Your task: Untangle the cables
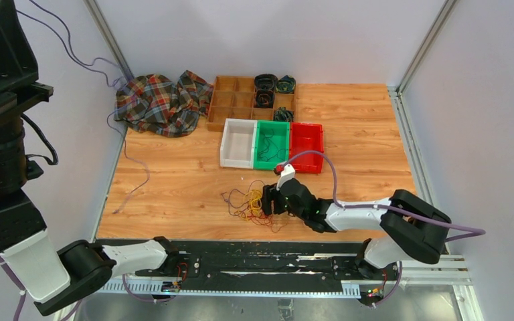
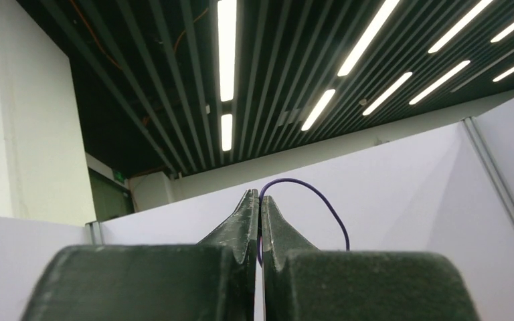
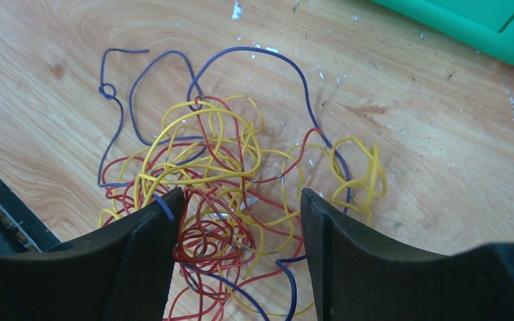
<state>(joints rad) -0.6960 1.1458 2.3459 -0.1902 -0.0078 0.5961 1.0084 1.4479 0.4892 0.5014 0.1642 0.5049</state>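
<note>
The cables [image 1: 249,204] lie as one tangle of yellow, red and dark blue strands on the wooden table [image 1: 174,180], just in front of the bins. My right gripper [image 1: 269,200] is low over the tangle's right side. In the right wrist view it [image 3: 239,197] stands open, its fingers astride a knot of red loops in the cables [image 3: 227,167], and a blue strand crosses the left fingertip [image 3: 164,207]. My left gripper [image 2: 260,200] points up at the ceiling, shut, with a thin purple wire [image 2: 321,200] pinched between its jaws and arching to the right.
White [image 1: 237,142], green [image 1: 272,144] and red [image 1: 306,146] bins stand in a row behind the tangle. Further back sits a brown compartment tray [image 1: 241,100] with dark cable coils. A plaid cloth [image 1: 160,103] lies at the back left. White walls enclose the table.
</note>
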